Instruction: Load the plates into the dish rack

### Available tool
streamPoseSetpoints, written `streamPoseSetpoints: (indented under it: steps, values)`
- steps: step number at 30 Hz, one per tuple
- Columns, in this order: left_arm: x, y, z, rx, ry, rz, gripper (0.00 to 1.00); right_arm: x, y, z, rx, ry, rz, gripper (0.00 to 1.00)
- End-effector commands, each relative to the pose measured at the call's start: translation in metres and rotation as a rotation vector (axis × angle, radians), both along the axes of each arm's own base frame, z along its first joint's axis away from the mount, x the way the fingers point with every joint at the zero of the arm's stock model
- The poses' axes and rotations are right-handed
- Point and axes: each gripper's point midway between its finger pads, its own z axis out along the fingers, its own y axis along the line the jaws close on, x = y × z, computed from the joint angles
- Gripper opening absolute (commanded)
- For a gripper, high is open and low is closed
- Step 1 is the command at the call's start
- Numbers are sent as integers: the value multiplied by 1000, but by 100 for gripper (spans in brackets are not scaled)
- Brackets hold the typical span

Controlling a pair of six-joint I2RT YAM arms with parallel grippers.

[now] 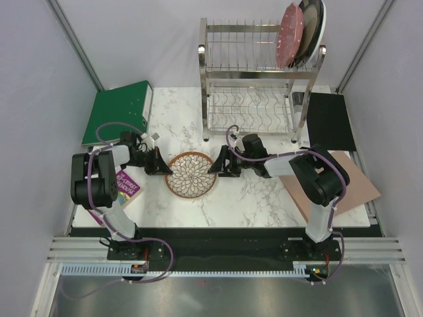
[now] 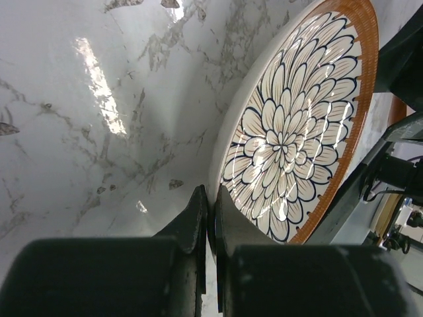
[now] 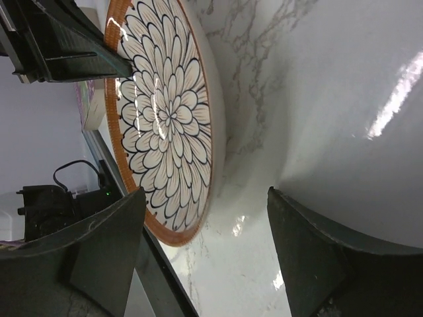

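We're noting left gripper (image 2: pixel 211 201) shut, seemingly pinching petal plate (image 2: pixel 291 132); right gripper (image 3: pixel 205 198) gaping empty; overhead alone showing dish rack (image 1: pixel 251 74).

Petal plate (image 2: pixel 291 145) cut off by the top edge of the left wrist view, its near rim hidden behind the left gripper (image 2: pixel 210 205), purple book (image 1: pixel 129 187) half covered by the left arm (image 1: pixel 89 181), white-rimmed plate (image 1: pixel 322 51) mostly hidden behind the dark plate (image 1: pixel 309 30)
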Motion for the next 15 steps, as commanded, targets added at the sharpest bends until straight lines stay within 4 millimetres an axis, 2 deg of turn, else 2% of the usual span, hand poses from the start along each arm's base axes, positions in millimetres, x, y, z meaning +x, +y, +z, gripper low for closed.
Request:
streamPoseSetpoints:
  steps: [1,6,9,12,13,15]
  values:
    - [-12,-24,17,-125,-7,-76,2,1,24,-3,8,-5,28,81]
    - [-17,-30,18,-133,0,-90,2,0,36,-20,-21,41,9,77]
    - [-17,-30,19,-130,-2,-88,2,-1,34,-28,-51,59,5,72]
    - [-18,-30,17,-129,0,-88,2,-2,30,-30,-77,43,8,56]
    - [-18,-29,16,-126,4,-86,2,-4,27,-31,-85,43,9,43]
    - [-17,-29,15,-121,-3,-86,3,-5,26,-26,-83,22,14,28]
